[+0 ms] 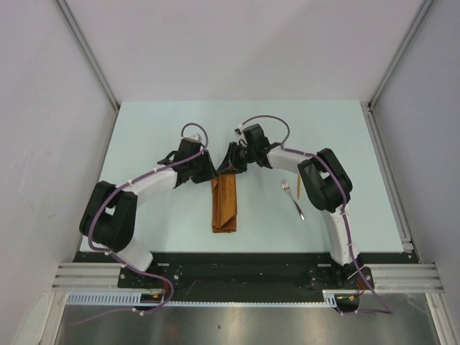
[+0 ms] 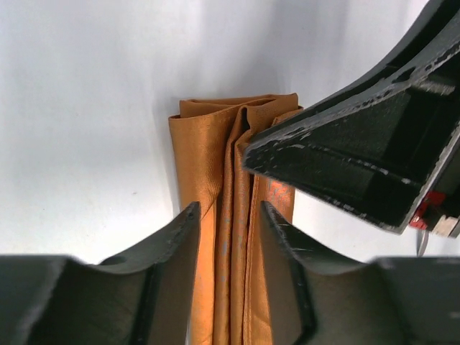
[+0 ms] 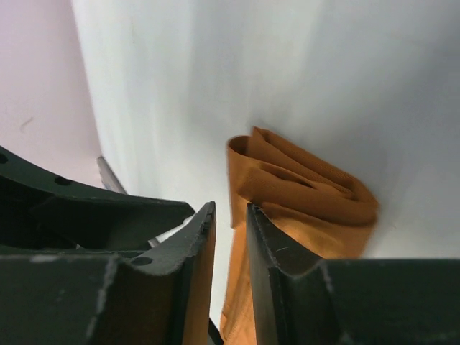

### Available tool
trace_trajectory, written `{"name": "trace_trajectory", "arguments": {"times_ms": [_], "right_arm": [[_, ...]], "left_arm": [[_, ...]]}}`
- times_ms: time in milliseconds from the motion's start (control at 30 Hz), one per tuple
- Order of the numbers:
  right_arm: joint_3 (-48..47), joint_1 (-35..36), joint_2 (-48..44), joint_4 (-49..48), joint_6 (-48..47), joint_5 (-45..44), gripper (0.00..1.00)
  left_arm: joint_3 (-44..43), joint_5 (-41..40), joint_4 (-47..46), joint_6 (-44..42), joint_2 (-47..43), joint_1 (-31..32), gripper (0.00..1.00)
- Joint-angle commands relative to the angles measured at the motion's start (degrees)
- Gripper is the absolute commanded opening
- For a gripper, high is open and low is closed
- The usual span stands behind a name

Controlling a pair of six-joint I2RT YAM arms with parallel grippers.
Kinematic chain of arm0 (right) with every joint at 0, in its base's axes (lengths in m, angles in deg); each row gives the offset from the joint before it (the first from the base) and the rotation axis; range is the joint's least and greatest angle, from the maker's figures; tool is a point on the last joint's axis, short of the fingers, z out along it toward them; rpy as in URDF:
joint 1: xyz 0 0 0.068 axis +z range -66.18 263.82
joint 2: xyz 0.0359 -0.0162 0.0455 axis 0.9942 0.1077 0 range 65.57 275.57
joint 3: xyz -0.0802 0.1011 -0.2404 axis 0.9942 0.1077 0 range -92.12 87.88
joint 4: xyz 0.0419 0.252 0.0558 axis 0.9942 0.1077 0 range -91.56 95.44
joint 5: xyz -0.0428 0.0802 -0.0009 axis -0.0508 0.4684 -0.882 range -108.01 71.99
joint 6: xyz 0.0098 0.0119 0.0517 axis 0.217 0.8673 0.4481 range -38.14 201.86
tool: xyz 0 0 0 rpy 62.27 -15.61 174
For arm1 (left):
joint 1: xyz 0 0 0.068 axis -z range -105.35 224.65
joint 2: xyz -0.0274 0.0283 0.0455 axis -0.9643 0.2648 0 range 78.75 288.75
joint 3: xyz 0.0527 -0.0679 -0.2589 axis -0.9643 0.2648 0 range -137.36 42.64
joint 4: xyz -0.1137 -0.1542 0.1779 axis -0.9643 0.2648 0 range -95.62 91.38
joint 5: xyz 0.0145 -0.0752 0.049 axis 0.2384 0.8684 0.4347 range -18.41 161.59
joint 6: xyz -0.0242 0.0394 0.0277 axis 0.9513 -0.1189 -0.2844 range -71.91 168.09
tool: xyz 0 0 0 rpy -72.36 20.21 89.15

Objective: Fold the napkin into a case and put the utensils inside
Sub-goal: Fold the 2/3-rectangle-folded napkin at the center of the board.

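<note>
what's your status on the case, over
Left gripper open astride the case, far end. Right gripper nearly closed at its edge, grip unclear. Fork not yet inside, nothing blocking.

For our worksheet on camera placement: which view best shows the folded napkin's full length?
Top external: nearly the whole napkin strip shows, laid out lengthwise. Both wrist views show only one end, close up, with its folded layers.

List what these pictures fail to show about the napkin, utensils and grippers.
- Napkin case: far end, top view, under the left gripper and right gripper.
- Right gripper's grip: right wrist view, its fingers hide whether the case is pinched.
- Spoon: top view, only an orange sliver beside the right arm, too small to confirm.
</note>
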Motion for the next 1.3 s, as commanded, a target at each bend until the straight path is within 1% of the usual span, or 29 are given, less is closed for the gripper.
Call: {"name": "trace_trajectory", "arguments": {"times_ms": [0,33,100,133,200,233,300,433,467,533,567,600,667,900,1000,1033,1100,1200,1267], "right_arm": [[-2.1,-2.1,-8.6,10.0,-5.6,-6.5,0.31],[-2.3,-2.5,-9.5,11.6,-6.6,-7.7,0.38],[-2.1,-3.7,-11.5,15.7,-9.0,-11.0,0.44],[-1.8,-4.2,-12.2,16.3,-9.9,-11.7,0.52],[-0.3,-5.1,-13.3,18.2,-11.5,-13.9,0.55],[0.4,-5.4,-14.5,18.4,-12.0,-14.5,0.59],[2.9,-5.7,-15.7,18.3,-13.0,-14.8,0.62],[6.2,-6.4,-18.1,17.6,-13.7,-14.2,0.62],[7.2,-6.3,-18.5,17.3,-13.7,-14.1,0.62],[9.1,-5.4,-19.1,15.1,-13.8,-13.8,0.61],[9.5,-5.1,-18.9,15.1,-13.7,-13.8,0.61],[9.9,-4.9,-18.8,14.9,-13.7,-13.8,0.61],[10.5,-4.3,-18.2,14.4,-13.4,-13.5,0.60],[13.2,-3.5,-19.1,12.7,-13.3,-13.1,0.59],[13.8,-3.4,-19.1,12.3,-13.3,-12.7,0.59],[13.9,-3.3,-19.1,12.2,-13.3,-12.7,0.59],[14.1,-3.1,-19.1,12.2,-13.3,-12.7,0.59],[14.2,-2.9,-19.4,12.0,-13.3,-12.8,0.59],[14.2,-3.0,-19.5,12.1,-13.4,-12.9,0.59]], "left_arm": [[-1.9,-1.2,-1.7,-1.7,-0.9,1.8,0.48],[-2.7,-2.1,-1.3,-2.0,0.2,2.3,0.49],[-5.3,-4.0,-0.3,-2.6,1.7,3.5,0.53],[-6.3,-4.9,0.2,-3.0,3.1,3.9,0.53],[-9.7,-7.2,1.2,-3.8,5.3,4.8,0.54],[-11.1,-8.5,3.0,-4.0,6.5,5.2,0.54],[-15.1,-9.9,4.5,-4.8,9.7,6.1,0.53],[-18.9,-14.4,7.4,-5.8,13.1,7.4,0.53],[-19.7,-15.7,8.0,-6.4,13.5,7.7,0.51],[-20.2,-16.9,8.3,-6.9,14.0,8.0,0.43],[-20.6,-16.8,8.6,-7.1,14.2,8.2,0.37],[-20.8,-16.1,8.2,-7.1,14.3,8.2,0.35],[-20.5,-14.0,7.2,-7.4,14.4,8.4,0.28],[-20.3,-14.3,8.6,-6.4,14.8,8.5,0.29],[-19.6,-14.1,8.7,-6.0,14.7,8.4,0.33],[-19.5,-13.4,8.4,-6.0,15.0,8.5,0.36],[-19.3,-12.3,8.0,-5.9,15.4,8.5,0.38],[-19.4,-10.7,8.0,-5.4,16.1,8.4,0.37],[-19.4,-10.2,8.0,-5.3,16.3,8.4,0.35]]}}
